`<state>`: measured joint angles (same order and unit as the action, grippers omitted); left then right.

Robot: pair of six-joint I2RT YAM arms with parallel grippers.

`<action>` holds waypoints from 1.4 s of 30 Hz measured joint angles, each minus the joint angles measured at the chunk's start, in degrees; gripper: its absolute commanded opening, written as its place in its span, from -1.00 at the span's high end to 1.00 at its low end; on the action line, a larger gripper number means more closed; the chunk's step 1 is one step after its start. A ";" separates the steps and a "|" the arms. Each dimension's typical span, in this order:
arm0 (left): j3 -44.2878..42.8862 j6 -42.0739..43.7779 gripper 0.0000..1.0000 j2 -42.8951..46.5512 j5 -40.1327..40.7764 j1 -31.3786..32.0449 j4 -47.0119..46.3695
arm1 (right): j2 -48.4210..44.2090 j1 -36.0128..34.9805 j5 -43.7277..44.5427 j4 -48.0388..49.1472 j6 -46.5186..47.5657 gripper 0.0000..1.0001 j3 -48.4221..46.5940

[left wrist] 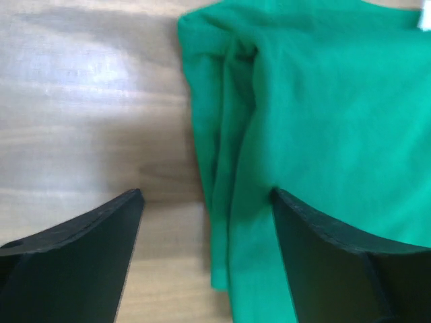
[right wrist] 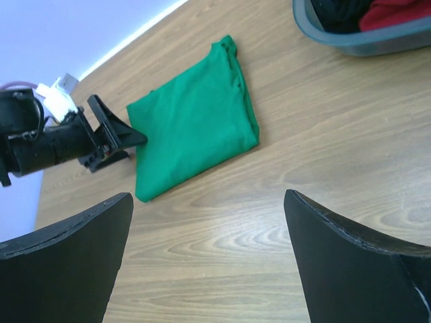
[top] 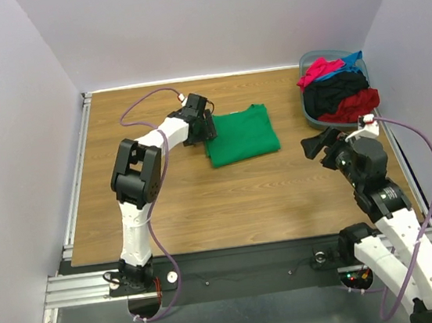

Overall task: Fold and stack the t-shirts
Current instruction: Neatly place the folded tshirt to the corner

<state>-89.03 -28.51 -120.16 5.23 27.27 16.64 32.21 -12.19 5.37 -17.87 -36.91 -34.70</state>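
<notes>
A bright green t-shirt (top: pixel 242 135) lies folded in a rough square on the wooden table (top: pixel 205 202), also seen in the left wrist view (left wrist: pixel 316 121) and the right wrist view (right wrist: pixel 192 124). My left gripper (top: pixel 207 126) is open at the shirt's left edge, one finger (left wrist: pixel 337 249) over the cloth and the other over bare wood; it also shows in the right wrist view (right wrist: pixel 124 138). My right gripper (top: pixel 318 146) is open and empty, hovering above bare table to the right of the shirt. Pink-red, blue, black and red shirts (top: pixel 337 87) lie heaped in the bin.
The grey-blue plastic bin (top: pixel 310 114) stands at the table's back right corner, close behind my right gripper, also in the right wrist view (right wrist: pixel 363 40). Metal rails run along the table's left and near edges. White walls enclose the table.
</notes>
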 measured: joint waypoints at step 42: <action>-44.87 46.01 1.00 -22.84 14.38 -28.70 7.58 | 4.15 0.00 12.90 -6.14 2.89 -1.00 -0.33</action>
<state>-133.91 17.50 -143.00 19.62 -1.43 24.23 36.36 -12.19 18.26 -24.01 -34.02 -35.03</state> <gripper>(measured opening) 0.040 0.998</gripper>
